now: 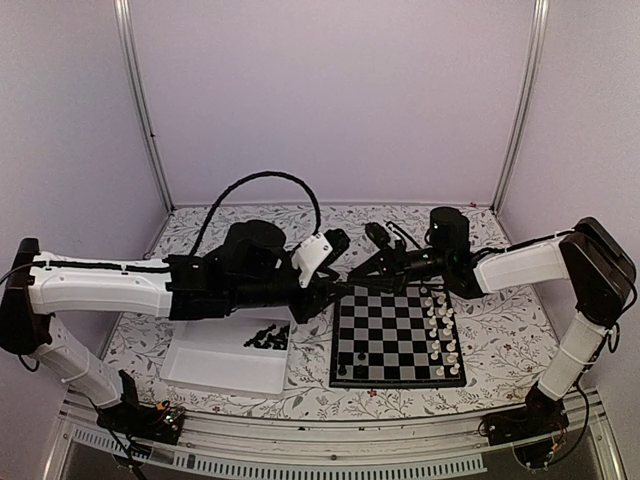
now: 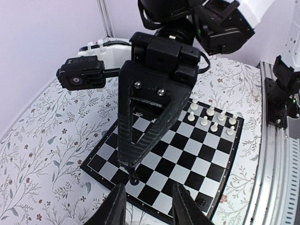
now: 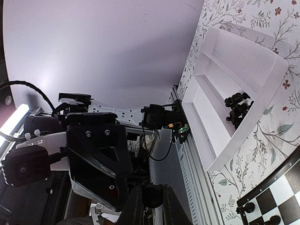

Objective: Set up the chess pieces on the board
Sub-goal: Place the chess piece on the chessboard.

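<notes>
The right gripper (image 2: 132, 168) pinches one black chess piece (image 2: 134, 179) in near-closed jaws over the board (image 1: 398, 345) near its left edge, with the left gripper (image 2: 149, 188) jaws apart and empty beside it; the piece, judged light, rigid and slippery, is best gripped across its stem.

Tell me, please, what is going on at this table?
Two robot arms are setting up chess. The right claw is shut on a tiny black chess piece over a corner of the board, with the left claw open beside it. More black pieces lie in the white tray; white pieces already stand on the board.
</notes>
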Tool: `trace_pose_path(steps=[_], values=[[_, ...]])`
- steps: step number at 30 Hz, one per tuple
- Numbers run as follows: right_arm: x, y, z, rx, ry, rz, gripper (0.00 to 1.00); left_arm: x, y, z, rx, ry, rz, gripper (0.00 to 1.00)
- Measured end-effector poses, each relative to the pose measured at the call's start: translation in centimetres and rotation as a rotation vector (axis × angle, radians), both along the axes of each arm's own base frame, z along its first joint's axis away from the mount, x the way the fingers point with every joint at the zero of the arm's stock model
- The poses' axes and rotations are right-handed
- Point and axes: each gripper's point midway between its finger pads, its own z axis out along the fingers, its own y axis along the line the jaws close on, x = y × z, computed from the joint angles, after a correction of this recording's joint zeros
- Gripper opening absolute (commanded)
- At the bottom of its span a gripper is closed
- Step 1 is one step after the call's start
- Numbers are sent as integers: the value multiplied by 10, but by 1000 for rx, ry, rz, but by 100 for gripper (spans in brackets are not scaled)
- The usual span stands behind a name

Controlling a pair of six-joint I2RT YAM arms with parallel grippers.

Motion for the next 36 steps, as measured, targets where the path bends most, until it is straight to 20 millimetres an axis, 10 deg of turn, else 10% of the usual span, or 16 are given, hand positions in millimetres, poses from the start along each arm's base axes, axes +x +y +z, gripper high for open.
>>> trace_pose_path(steps=[17,28,36], values=[[-1,-2,11,32,20,17,6,22,-12,-36,55,-42,63,29],[3,-4,11,36,18,10,7,34,-23,-22,59,-40,95,14],[4,-5,11,37,16,7,6,36,-25,-23,77,-16,105,21]])
